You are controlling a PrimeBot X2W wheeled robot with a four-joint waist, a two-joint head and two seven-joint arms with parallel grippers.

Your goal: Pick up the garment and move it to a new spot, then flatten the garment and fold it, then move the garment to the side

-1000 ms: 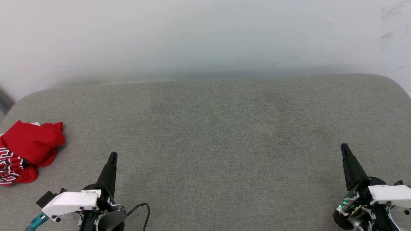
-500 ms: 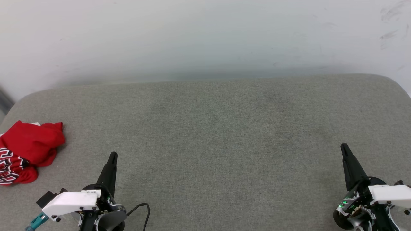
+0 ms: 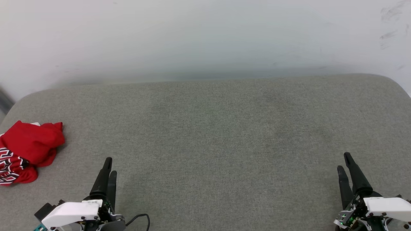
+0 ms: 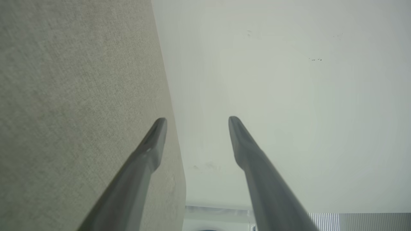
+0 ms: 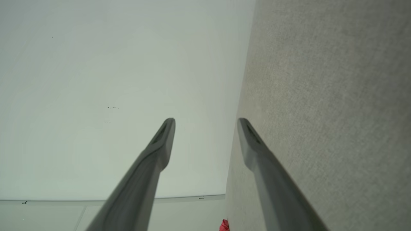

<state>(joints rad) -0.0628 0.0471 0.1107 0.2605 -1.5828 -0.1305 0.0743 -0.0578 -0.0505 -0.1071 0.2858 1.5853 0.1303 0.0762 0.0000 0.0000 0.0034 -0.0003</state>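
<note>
Barely begun: shirt (image 3: 27, 150) crumpled on worktop (image 3: 205, 134), seemingly ungrasped. Right of shirt, left pincer (image 3: 110, 166) and right pincer (image 3: 343, 162) both spread, empty. Pending: all 3 stages.

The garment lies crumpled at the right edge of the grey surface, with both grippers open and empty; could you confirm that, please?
Not quite: the head view shows the garment crumpled at the surface's left edge, not the right. The left gripper and right gripper are open and empty.
</note>
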